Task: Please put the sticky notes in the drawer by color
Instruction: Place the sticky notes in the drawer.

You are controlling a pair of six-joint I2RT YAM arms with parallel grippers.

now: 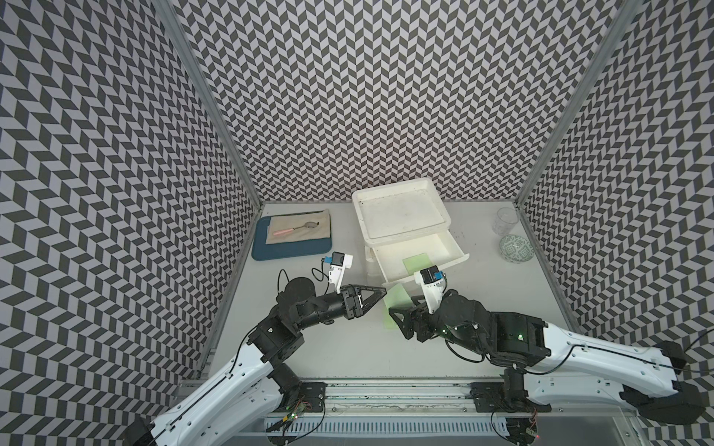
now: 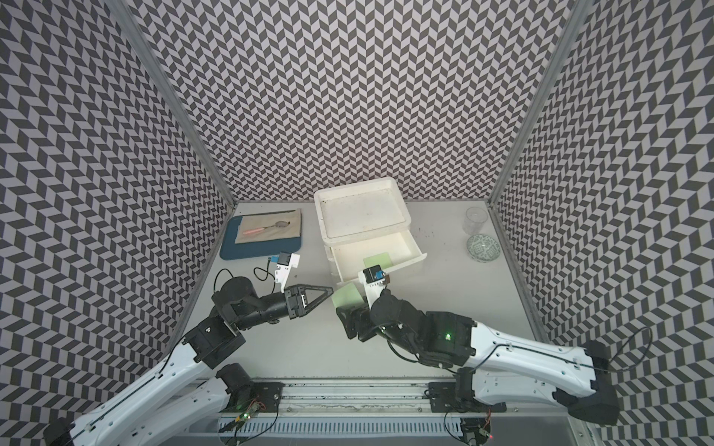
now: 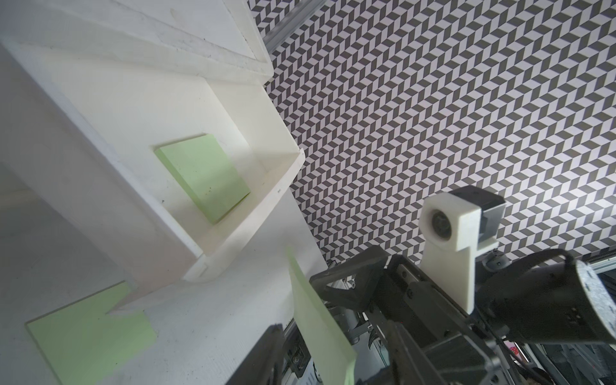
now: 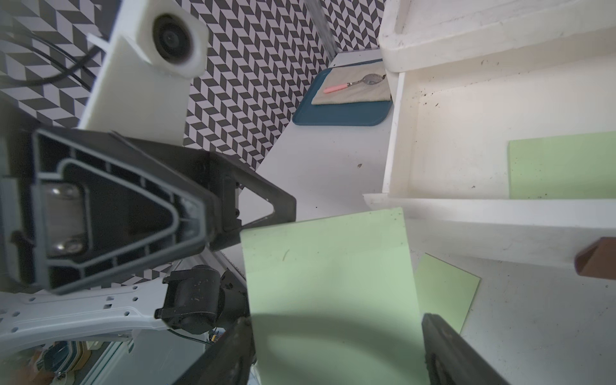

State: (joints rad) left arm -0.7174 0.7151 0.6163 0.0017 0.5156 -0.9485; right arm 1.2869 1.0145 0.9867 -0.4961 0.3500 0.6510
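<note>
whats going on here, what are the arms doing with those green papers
The robot is sorting sticky notes into a white drawer unit. A first green note already lies in the open drawer. The right hand holds a second green note up off the table, spanned between its fingers, with the left hand at the note's edge. A third green note lies on the table, in front of the drawer.

We read this as a robotics lab test cell: black-and-white chevron panels fill the upper frame and both sides, joined by bare aluminium posts, boxing in a small white table. Along the lower edge, two robot arms are bolted to a metal rail beside exposed circuit boards
</note>
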